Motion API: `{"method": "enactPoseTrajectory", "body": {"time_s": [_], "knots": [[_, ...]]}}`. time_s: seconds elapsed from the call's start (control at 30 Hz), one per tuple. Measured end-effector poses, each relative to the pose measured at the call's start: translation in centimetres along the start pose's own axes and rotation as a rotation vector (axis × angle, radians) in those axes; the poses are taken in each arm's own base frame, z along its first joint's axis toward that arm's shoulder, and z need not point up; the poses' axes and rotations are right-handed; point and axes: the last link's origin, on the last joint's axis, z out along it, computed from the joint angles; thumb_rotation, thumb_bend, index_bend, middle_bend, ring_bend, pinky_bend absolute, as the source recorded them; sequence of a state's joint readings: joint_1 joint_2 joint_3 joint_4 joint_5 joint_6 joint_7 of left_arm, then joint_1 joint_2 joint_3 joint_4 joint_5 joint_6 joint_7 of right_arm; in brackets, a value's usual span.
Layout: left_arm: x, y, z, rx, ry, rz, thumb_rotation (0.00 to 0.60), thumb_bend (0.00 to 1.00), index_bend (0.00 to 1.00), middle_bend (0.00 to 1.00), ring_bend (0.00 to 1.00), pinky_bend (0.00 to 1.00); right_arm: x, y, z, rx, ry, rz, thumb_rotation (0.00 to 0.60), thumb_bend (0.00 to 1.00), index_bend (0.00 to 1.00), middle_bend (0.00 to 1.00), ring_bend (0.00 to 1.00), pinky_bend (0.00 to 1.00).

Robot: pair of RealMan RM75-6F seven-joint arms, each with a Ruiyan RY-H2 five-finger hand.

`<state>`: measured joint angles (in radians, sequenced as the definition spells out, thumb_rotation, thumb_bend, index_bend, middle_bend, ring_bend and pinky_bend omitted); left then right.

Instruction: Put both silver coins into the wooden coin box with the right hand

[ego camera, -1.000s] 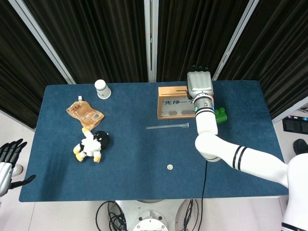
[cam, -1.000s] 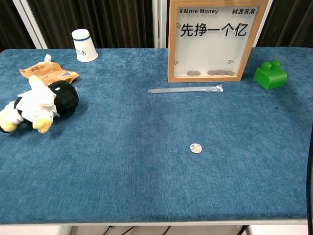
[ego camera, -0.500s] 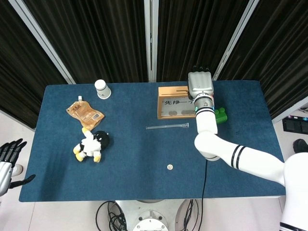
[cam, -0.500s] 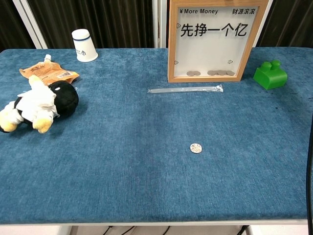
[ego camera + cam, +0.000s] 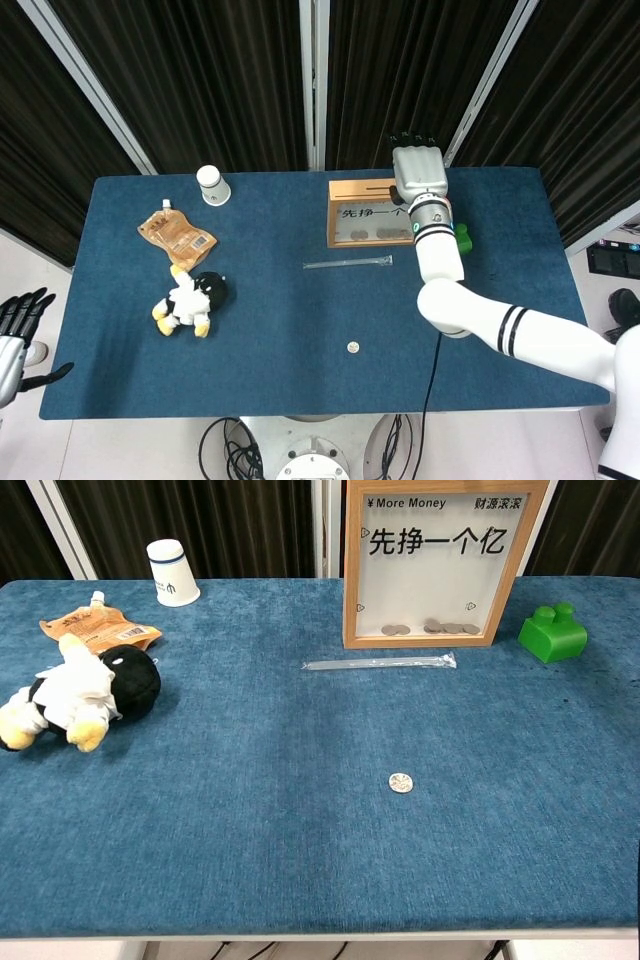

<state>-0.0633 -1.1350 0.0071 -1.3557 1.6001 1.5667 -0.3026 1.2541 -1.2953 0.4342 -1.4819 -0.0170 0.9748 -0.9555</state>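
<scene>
One silver coin [image 5: 352,347] lies flat on the blue table, near the front middle; the chest view shows the same coin [image 5: 401,782]. The wooden coin box [image 5: 365,212] stands upright at the back, with several coins [image 5: 430,629] lying along its bottom behind the clear pane [image 5: 432,570]. My right hand [image 5: 418,172] hovers over the box's top right corner, back of the hand facing the camera, fingers hidden. It does not appear in the chest view. My left hand [image 5: 20,322] hangs off the table's left side, fingers spread and holding nothing.
A clear plastic stick [image 5: 380,663] lies in front of the box. A green block [image 5: 552,633] sits to the box's right. At the left are a plush toy [image 5: 75,692], an orange snack pouch [image 5: 98,630] and a white paper cup [image 5: 172,573].
My right hand has shifted slightly right and back above the box. The coin pile inside looks a little higher near its middle. The coin on the table and my left hand have not moved.
</scene>
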Motion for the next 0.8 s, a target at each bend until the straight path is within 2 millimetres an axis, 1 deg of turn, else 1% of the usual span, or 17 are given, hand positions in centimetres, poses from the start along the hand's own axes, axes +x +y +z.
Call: {"method": "enactPoseTrajectory", "body": {"time_s": [0.17, 0.27, 0.37, 0.47, 0.57, 0.6, 0.67, 0.7, 0.77, 0.8], "knots": [[0.0, -0.1, -0.1, 0.007, 0.000, 0.003, 0.600, 0.08, 0.06, 0.01, 0.00, 0.00, 0.7, 0.4, -1.4, 0.076, 0.064, -0.014, 0.600, 0.33, 0.00, 0.00, 0.00, 0.00], [-0.1, -0.1, -0.1, 0.011, 0.001, 0.005, 0.600, 0.08, 0.06, 0.01, 0.00, 0.00, 1.0, 0.8, -3.1, 0.156, 0.126, -0.035, 0.600, 0.32, 0.00, 0.00, 0.00, 0.00], [-0.1, 0.0, -0.1, 0.015, 0.001, 0.007, 0.600, 0.08, 0.06, 0.01, 0.00, 0.00, 1.0, 1.4, -5.4, 0.256, 0.194, -0.061, 0.600, 0.32, 0.00, 0.00, 0.00, 0.00], [-0.2, 0.1, -0.1, 0.015, 0.002, 0.011, 0.600, 0.08, 0.06, 0.01, 0.00, 0.00, 0.4, 2.4, -8.2, 0.362, 0.257, -0.094, 0.600, 0.32, 0.00, 0.00, 0.00, 0.00], [-0.2, 0.4, -0.1, 0.014, 0.005, 0.019, 0.600, 0.08, 0.06, 0.01, 0.00, 0.00, -1.0, 3.8, -11.2, 0.465, 0.294, -0.121, 0.600, 0.32, 0.00, 0.00, 0.00, 0.00], [-0.2, 0.4, -0.1, 0.014, 0.006, 0.021, 0.600, 0.08, 0.06, 0.01, 0.00, 0.00, -1.7, 4.4, -12.5, 0.502, 0.300, -0.129, 0.600, 0.32, 0.00, 0.00, 0.00, 0.00], [-0.2, 0.5, -0.2, 0.019, 0.010, 0.026, 0.600, 0.09, 0.06, 0.01, 0.00, 0.00, -3.2, 5.5, -14.3, 0.552, 0.299, -0.137, 0.600, 0.32, 0.00, 0.00, 0.00, 0.00], [-0.2, 0.5, -0.3, 0.022, 0.011, 0.027, 0.600, 0.09, 0.06, 0.01, 0.00, 0.00, -4.3, 6.3, -15.5, 0.579, 0.292, -0.140, 0.600, 0.32, 0.00, 0.00, 0.00, 0.00], [-0.2, 0.6, -0.4, 0.025, 0.014, 0.026, 0.600, 0.09, 0.06, 0.01, 0.00, 0.00, -6.3, 7.5, -17.2, 0.611, 0.272, -0.138, 0.600, 0.32, 0.00, 0.00, 0.00, 0.00], [-0.3, 0.7, -0.4, 0.025, 0.016, 0.025, 0.600, 0.09, 0.06, 0.01, 0.00, 0.00, -7.7, 8.5, -18.2, 0.624, 0.254, -0.136, 0.600, 0.32, 0.00, 0.00, 0.00, 0.00]]}}
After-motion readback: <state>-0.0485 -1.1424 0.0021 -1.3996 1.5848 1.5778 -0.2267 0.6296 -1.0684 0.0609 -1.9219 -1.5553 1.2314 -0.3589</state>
